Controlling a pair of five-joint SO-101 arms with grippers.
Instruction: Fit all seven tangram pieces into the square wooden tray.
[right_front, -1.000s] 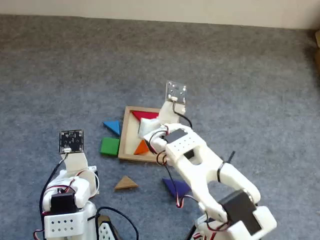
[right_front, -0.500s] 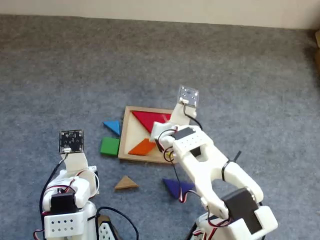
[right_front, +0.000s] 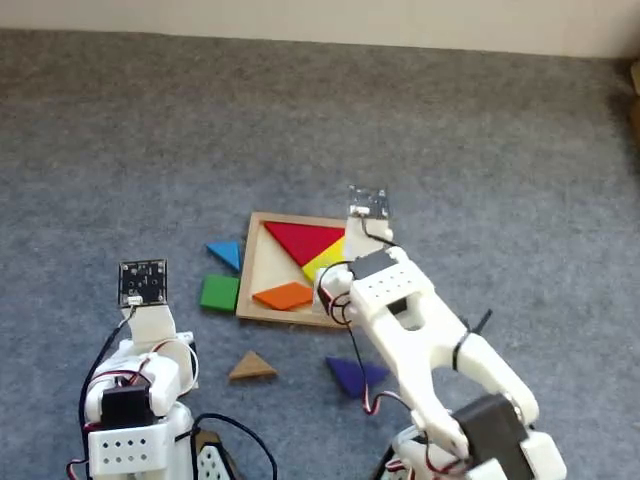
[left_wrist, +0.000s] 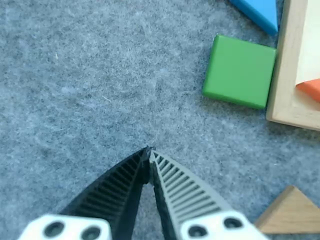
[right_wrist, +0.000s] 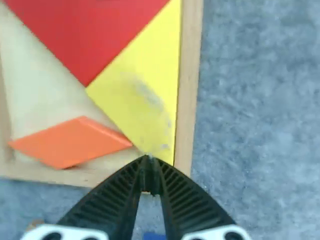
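My right gripper (right_wrist: 148, 162): jaws pressed together on nothing, tips at the corner of the large yellow triangle (right_wrist: 145, 95), just over the rim of the square wooden tray (right_wrist: 189, 75).
Inside the tray: large red triangle (right_wrist: 85, 35) edge to edge with the yellow one; orange parallelogram (right_wrist: 70, 142) lying askew.
My left gripper (left_wrist: 150, 152): closed and empty above the grey carpet (left_wrist: 75, 75); the green square block (left_wrist: 240, 70) lies ahead of it, just beside the tray's outer wall.
Loose on the carpet: blue triangle (right_front: 226, 253), tan wooden triangle (right_front: 250, 367), dark blue triangle (right_front: 355, 375).

White-shelled left arm (right_front: 152, 372) and right arm (right_front: 420, 335), black servos (right_front: 125, 408), red-and-black cables (right_front: 352, 372), ribbed black-and-grey end effector fingers (left_wrist: 117, 189)
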